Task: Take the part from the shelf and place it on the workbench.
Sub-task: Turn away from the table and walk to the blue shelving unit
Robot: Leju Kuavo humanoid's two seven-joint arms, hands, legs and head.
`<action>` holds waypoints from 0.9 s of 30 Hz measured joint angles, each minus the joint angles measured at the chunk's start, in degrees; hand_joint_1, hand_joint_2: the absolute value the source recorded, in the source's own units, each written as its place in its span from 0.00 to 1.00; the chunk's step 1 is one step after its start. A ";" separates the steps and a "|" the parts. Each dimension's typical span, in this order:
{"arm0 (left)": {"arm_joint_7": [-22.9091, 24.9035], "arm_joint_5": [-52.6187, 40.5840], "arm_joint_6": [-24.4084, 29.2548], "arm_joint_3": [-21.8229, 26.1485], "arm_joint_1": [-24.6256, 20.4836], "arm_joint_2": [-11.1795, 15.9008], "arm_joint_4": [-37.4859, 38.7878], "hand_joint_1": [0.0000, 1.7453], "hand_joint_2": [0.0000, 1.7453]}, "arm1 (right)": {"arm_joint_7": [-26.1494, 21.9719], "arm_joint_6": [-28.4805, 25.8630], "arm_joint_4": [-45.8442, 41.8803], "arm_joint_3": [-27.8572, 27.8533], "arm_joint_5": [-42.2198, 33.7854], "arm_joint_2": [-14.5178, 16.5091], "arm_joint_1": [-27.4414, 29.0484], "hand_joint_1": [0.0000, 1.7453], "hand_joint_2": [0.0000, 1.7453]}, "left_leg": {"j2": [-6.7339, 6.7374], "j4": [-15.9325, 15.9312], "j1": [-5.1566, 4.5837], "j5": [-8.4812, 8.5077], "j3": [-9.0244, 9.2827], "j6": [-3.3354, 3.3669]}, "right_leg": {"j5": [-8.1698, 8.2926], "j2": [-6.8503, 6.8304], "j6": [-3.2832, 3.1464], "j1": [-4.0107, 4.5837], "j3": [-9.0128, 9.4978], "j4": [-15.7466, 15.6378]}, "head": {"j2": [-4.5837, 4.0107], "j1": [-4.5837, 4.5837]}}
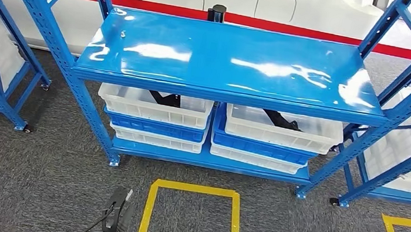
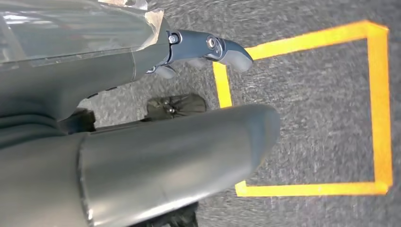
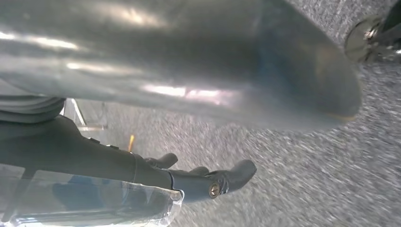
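Item: black part (image 1: 164, 98), in left white bin (image 1: 157, 107) on lower level of blue shelf (image 1: 233, 66); long axis roughly side to side, slightly tilted. Second black part (image 1: 280, 120) in right white bin (image 1: 275, 128).

Hands: left hand (image 2: 203, 49) hung low over grey carpet (image 1: 34, 189), fingers loosely extended, held nothing. Right hand (image 3: 208, 179) likewise low, fingers part-curled, empty.

Relation: parts lay ahead and well apart from both hands, under top board; left hand judged nearer left bin.

Floor: yellow taped square (image 1: 190, 218) between robot and shelf.
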 joint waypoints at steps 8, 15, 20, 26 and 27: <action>-1.42 -0.59 -0.92 0.80 -1.65 -0.04 4.56 0.00 0.00 | -0.39 -0.73 0.00 0.00 0.94 0.13 -0.02 0.00 0.00 | 3.02 0.06 -0.39 -0.31 0.00 -0.49 | -0.61 -4.20 1.80 -0.85 2.32 -0.69 | 0.00 0.34; -1.26 -1.06 -1.19 1.49 -2.50 -0.08 6.40 0.00 0.00 | -0.50 -0.62 0.00 0.00 1.21 0.25 -0.05 0.00 0.00 | 3.01 0.02 -0.54 -0.48 0.26 -0.15 | 0.85 -4.38 0.68 -0.52 4.69 -4.68 | 0.00 -0.10; -1.72 -1.05 -1.41 1.79 -2.72 -0.10 7.45 0.00 0.00 | -0.51 -0.61 0.00 0.00 1.34 0.19 -0.10 0.00 0.00 | 3.03 -0.43 -0.19 -0.30 0.38 -1.61 | 0.79 -4.37 -0.02 -0.10 4.66 -4.65 | 0.00 -0.14; -2.38 -1.20 -1.42 2.37 -2.75 -0.12 8.18 0.00 0.00 | -0.67 -0.61 0.00 0.00 1.35 0.20 -0.09 0.00 0.00 | 3.04 -0.50 -0.21 -0.19 0.39 -2.14 | 0.83 -4.38 -0.18 -0.05 4.65 -4.62 | 0.00 -0.10; -2.44 -1.24 -1.41 2.50 -2.74 -0.12 8.25 0.00 0.00 | -0.68 -0.61 0.00 0.00 1.36 0.20 -0.09 0.00 0.00 | 3.04 -0.50 -0.26 -0.19 0.39 -2.14 | 0.84 -4.38 -0.19 -0.07 4.65 -4.62 | 0.00 -0.10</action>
